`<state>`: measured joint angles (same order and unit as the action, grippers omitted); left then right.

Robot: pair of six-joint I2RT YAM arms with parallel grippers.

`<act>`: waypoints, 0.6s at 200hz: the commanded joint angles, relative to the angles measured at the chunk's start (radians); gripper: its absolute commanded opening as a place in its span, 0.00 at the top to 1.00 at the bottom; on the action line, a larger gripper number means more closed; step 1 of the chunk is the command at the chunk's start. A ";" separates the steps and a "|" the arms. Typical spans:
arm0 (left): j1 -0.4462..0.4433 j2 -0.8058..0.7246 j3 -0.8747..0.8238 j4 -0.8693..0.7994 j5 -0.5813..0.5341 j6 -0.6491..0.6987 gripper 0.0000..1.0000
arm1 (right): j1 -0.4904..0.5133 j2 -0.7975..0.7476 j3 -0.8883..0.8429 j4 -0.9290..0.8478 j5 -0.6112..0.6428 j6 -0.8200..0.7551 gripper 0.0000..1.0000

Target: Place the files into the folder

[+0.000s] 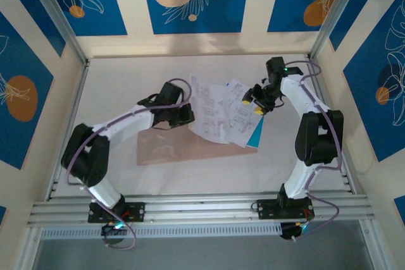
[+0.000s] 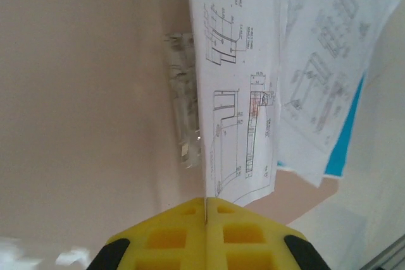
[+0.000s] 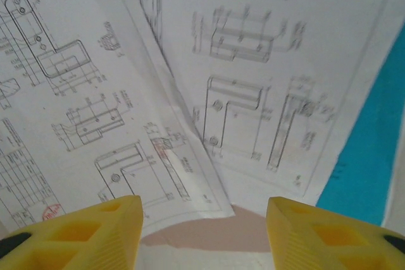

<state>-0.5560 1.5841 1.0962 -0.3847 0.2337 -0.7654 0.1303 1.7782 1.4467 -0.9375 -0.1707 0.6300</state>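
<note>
Files (image 1: 223, 113), white printed sheets plus 1 cyan sheet, were fanned over the pinkish-tan card folder (image 1: 166, 148) directly beneath the right gripper (image 1: 252, 105), jaws half open and empty, while the left gripper (image 1: 188, 116), jaws closed, held the left sheet up by its left edge.

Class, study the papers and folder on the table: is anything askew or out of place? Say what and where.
Yes. The printed sheets are fanned at different angles, not squared up, overlapping the far right part of the folder. A cyan sheet pokes out from under them on the right.

Files (image 1: 223, 113) are over folder's (image 1: 166, 148) right part — overhanging.
</note>
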 commanded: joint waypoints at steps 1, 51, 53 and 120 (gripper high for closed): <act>0.023 -0.085 -0.051 -0.117 -0.062 0.068 1.00 | 0.047 -0.012 -0.006 0.031 -0.065 0.013 0.45; 0.056 -0.181 -0.133 -0.253 -0.145 0.154 1.00 | 0.163 0.084 0.037 0.094 -0.095 0.044 0.46; 0.057 -0.184 -0.137 -0.253 -0.147 0.155 1.00 | 0.167 0.089 0.041 0.098 -0.096 0.046 0.46; 0.071 -0.177 -0.196 -0.238 -0.171 0.170 1.00 | 0.284 0.298 0.189 0.148 -0.161 0.084 0.49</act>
<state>-0.4950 1.4101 0.9092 -0.6048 0.0921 -0.6182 0.3809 2.0205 1.5768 -0.7990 -0.2798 0.6876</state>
